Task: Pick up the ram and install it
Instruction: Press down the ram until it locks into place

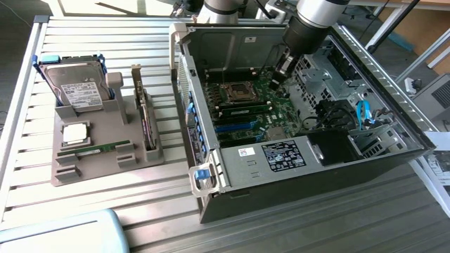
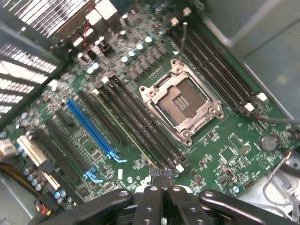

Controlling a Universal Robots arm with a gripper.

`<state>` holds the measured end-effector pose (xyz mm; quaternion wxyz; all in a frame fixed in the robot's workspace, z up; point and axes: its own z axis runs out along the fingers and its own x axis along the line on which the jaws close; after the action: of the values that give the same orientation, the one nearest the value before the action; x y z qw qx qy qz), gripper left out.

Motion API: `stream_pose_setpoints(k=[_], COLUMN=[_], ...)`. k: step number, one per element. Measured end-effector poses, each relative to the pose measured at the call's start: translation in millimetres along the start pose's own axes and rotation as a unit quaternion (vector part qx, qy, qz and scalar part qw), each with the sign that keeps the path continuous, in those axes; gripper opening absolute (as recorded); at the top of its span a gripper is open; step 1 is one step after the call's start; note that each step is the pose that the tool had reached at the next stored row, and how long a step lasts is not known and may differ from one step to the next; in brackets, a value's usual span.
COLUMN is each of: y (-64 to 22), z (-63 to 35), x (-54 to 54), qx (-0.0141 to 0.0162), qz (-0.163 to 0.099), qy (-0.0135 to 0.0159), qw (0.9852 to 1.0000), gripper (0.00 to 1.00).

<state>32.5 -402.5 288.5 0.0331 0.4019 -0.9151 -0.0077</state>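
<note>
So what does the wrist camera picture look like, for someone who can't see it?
The gripper, its black jaws pressed shut, hangs close over a green motherboard inside a computer. An empty square processor socket sits in the middle, with long black memory slots on both sides of it. A blue slot lies further over, among other black ones.

Daylight came from the far side, w/ bright glare on the slatted table [image 1: 91, 37]. The open computer case [image 1: 393, 158] interior stayed shadowed. The wrist view's motherboard [image 2: 225, 150] looked evenly lit, slightly soft.
</note>
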Motion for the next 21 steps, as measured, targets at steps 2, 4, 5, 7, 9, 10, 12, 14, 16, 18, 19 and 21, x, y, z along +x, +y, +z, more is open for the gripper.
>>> stream_pose_setpoints(k=[2, 4, 5, 7, 9, 10, 12, 14, 16, 18, 19, 21], y=[0.0, 0.0, 0.0, 0.0, 0.0, 0.0, 0.0, 0.0, 0.0, 0.0, 0.0, 0.0], z=[0.0, 0.0, 0.0, 0.0, 0.0, 0.0, 0.1, 0.1, 0.1, 0.1, 0.1, 0.1], x=[0.0, 0.0, 0.0, 0.0, 0.0, 0.0, 0.0, 0.0, 0.0, 0.0, 0.0, 0.0], qx=[-0.0009, -0.0018, -0.0023, -0.0038, -0.0048, -0.0055, -0.0067, -0.0077, -0.0096, -0.0106, -0.0114, -0.0127], qz=[0.018, 0.036, 0.045, 0.073, 0.092, 0.105, 0.127, 0.145, 0.179, 0.198, 0.213, 0.235], qy=[-0.0007, -0.0014, -0.0017, -0.0028, -0.0035, -0.0041, -0.005, -0.0057, -0.0071, -0.0079, -0.0085, -0.0094], qw=[0.9998, 0.9993, 0.999, 0.9973, 0.9957, 0.9945, 0.9919, 0.9893, 0.9837, 0.9801, 0.977, 0.9719], gripper=[0.11, 0.11, 0.11, 0.11, 0.11, 0.11, 0.11, 0.11, 0.11, 0.11, 0.11, 0.11])
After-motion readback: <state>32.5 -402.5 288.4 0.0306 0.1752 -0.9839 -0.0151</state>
